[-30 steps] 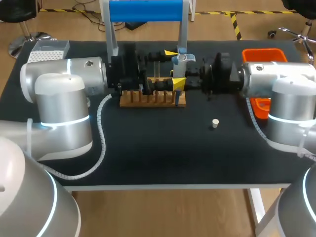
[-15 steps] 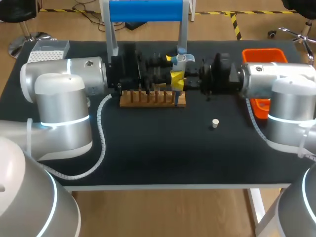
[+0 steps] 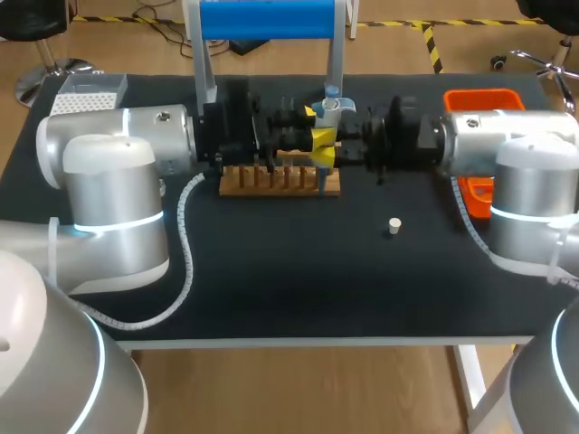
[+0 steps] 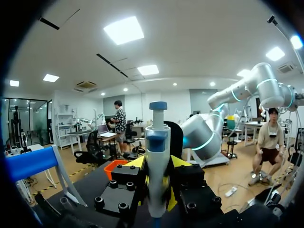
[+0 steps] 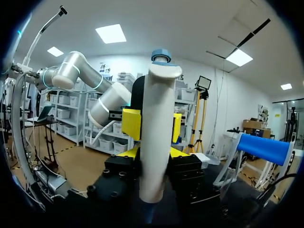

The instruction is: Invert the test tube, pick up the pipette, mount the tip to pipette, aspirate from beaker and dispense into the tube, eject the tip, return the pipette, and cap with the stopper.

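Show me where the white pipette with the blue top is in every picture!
Head view: the white pipette with the blue top stands upright above the wooden rack, towards the back of the table.
Left wrist view: upright, straight ahead of the camera and close.
Right wrist view: upright again, straight ahead and very close.
Shared landmark: the blue bar on its stand shows in all three.

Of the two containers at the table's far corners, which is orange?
The tray at the far right, partly behind the right arm; the box at the far left is white.
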